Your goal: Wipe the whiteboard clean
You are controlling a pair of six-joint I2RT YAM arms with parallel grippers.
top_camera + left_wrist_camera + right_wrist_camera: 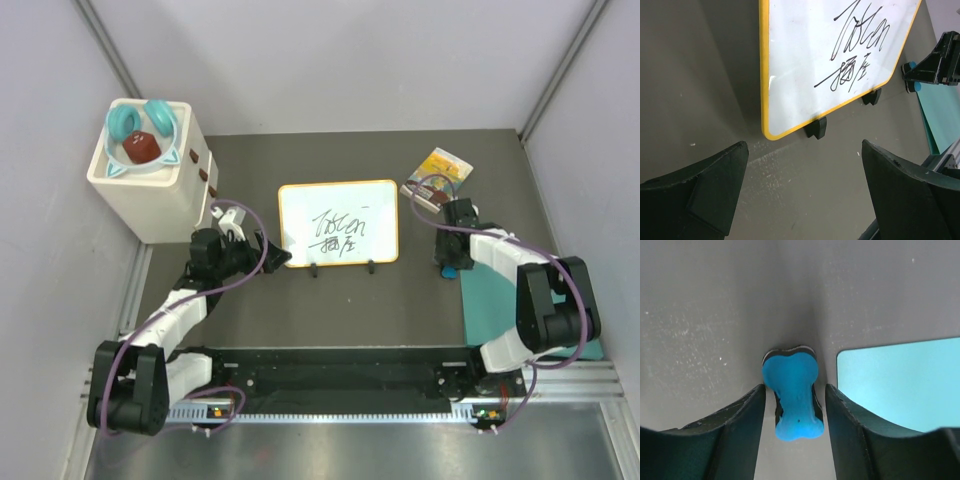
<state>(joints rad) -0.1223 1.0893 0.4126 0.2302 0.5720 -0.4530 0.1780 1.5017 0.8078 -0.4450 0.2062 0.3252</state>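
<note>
The whiteboard stands mid-table, orange-yellow framed, with black scribbles and two black feet on its near edge. In the left wrist view the whiteboard fills the top. My left gripper hovers just left of the board's near-left corner, jaws wide open over bare table. A blue bone-shaped eraser with a black underside lies on the table right of the board. My right gripper is closing in around it, fingertips just short of its sides, slivers of table showing along its narrow waist.
A white box holding teal headphones and a red object stands at the back left. A small yellow book lies behind the right gripper. A teal mat lies right of the eraser. Grey walls enclose the table.
</note>
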